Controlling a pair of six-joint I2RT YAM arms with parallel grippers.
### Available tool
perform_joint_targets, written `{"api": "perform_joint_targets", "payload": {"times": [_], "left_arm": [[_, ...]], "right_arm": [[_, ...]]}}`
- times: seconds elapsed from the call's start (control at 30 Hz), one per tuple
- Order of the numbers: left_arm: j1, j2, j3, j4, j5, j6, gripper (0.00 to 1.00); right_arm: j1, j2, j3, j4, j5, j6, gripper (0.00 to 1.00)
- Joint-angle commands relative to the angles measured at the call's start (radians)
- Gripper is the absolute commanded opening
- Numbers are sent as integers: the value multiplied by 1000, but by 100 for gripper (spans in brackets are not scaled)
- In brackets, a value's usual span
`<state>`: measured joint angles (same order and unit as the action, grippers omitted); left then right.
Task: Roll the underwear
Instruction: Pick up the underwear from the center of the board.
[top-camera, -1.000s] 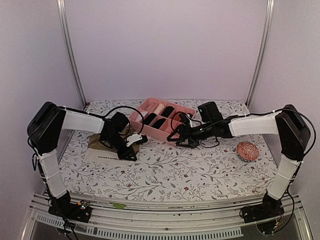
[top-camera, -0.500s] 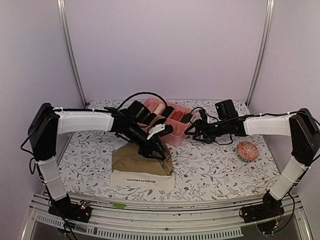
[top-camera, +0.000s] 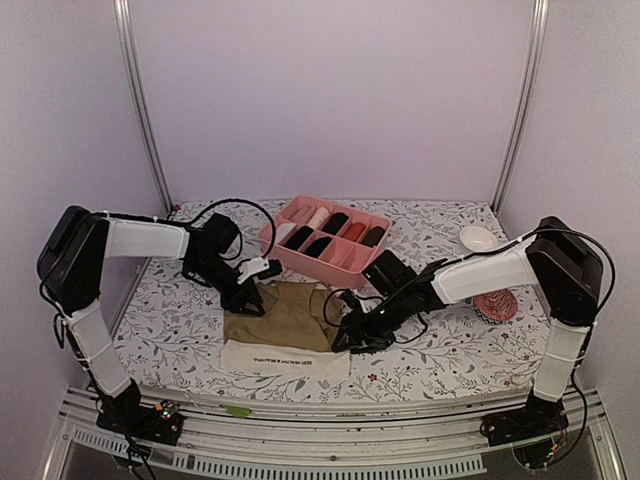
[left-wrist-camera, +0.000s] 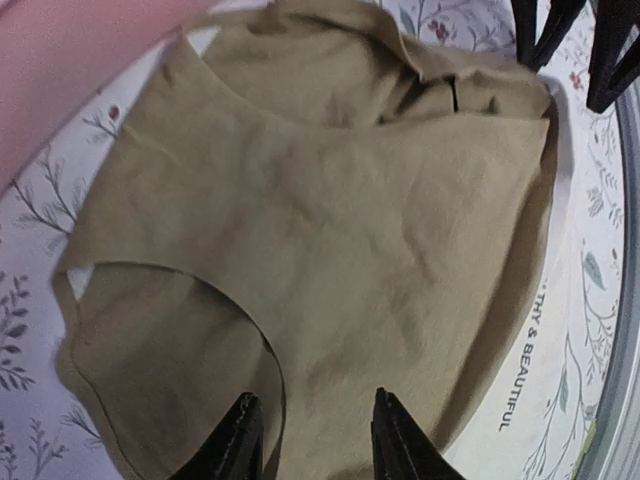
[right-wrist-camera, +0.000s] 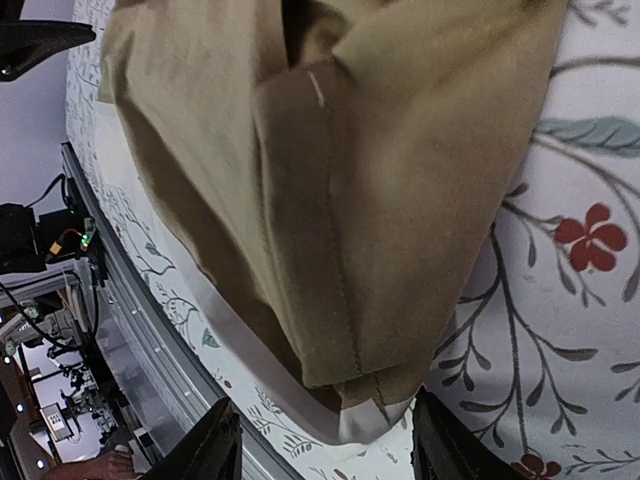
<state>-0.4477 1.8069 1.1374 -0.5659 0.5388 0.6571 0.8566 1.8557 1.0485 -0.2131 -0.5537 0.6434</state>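
A floral-print tabletop (top-camera: 180, 345) inside pale lilac walls (top-camera: 330, 100) carries a pink divided plastic box (top-camera: 312, 266) at the back and, nearer the front edge, the olive-brown fabric briefs (top-camera: 290, 315) lying flat, the left gripper (left-wrist-camera: 315, 430) parted and empty above them, the right gripper (right-wrist-camera: 325, 440) parted astride what seems their hem corner.

Pulled the olive-brown underwear (top-camera: 285, 315) with the left gripper (top-camera: 256, 298) from the left side of the table (top-camera: 430, 365) to the middle, just in front of the pink box (top-camera: 300, 262), now lying flat with the cream waistband toward the near edge. Drew that gripper back to the far left corner of the cloth. Brought the right gripper (top-camera: 345, 340) down from the box to the near right corner of the underwear, uncovering a small white bowl (top-camera: 478, 238) behind the arm.
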Motion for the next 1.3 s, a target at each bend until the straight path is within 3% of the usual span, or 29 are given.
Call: {"api": "perform_joint_targets", "payload": {"times": [0.0, 0.07, 0.17, 0.3, 0.33, 0.47, 0.7, 0.9, 1.27], "left_arm": [[6, -56, -109, -70, -75, 153, 36], [4, -73, -150, -83, -69, 169, 32], [-21, -77, -171, -91, -9, 112, 23], [5, -88, -117, -58, 94, -72, 24], [23, -101, -109, -50, 97, -115, 27], [86, -208, -143, -69, 114, -148, 37], [64, -453, -346, -137, 80, 243, 38], [-146, -524, -483, 6, -17, 376, 37], [-411, -375, -484, 233, -92, 384, 30]], "right_arm": [[36, 58, 43, -97, 34, -33, 57], [39, 78, 46, -106, 49, -35, 50], [30, 110, 72, -121, 79, -47, 30], [-23, 105, 92, -118, 92, -51, 2], [-40, 93, 89, -115, 93, -51, 0], [-112, 14, 51, -87, 85, -48, 0], [-198, -57, -22, -69, 51, -61, 0], [-226, -11, -7, -72, 36, -74, 0], [-226, -28, -1, -63, 23, -49, 0]]}}
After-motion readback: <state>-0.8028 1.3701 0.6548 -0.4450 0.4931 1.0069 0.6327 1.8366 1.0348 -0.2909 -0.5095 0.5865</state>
